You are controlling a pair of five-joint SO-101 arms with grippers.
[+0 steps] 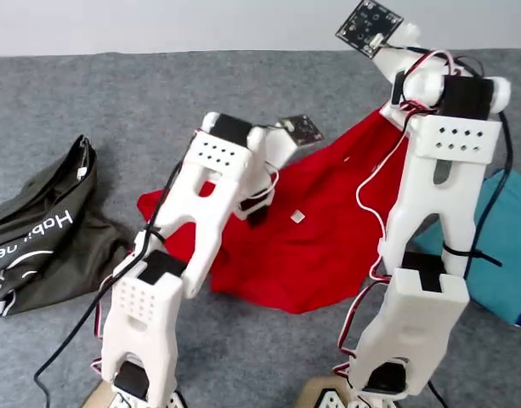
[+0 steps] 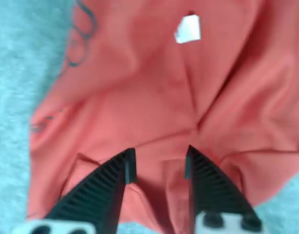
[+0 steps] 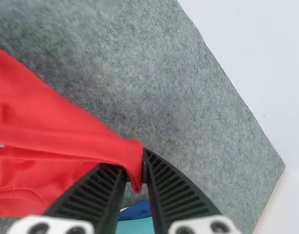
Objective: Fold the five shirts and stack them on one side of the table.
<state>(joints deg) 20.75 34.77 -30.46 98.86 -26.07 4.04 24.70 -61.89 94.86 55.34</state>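
Note:
A red shirt (image 1: 319,238) lies spread in the middle of the grey table, a small white tag (image 1: 297,217) on it. In the left wrist view my left gripper (image 2: 159,165) hangs open just above the wrinkled red shirt (image 2: 139,97), both black fingers apart with cloth under them and the tag (image 2: 188,29) farther off. My right gripper (image 3: 135,174) is shut on a corner of the red shirt (image 3: 51,141), and that corner is lifted off the mat at the far right side (image 1: 386,119).
A dark olive shirt (image 1: 39,238) with white print lies crumpled at the left edge. A teal and blue shirt (image 1: 508,255) lies at the right, partly behind the right arm, and a bit of it (image 3: 134,214) shows below the right fingers. Bare grey mat (image 1: 158,110) stretches along the back.

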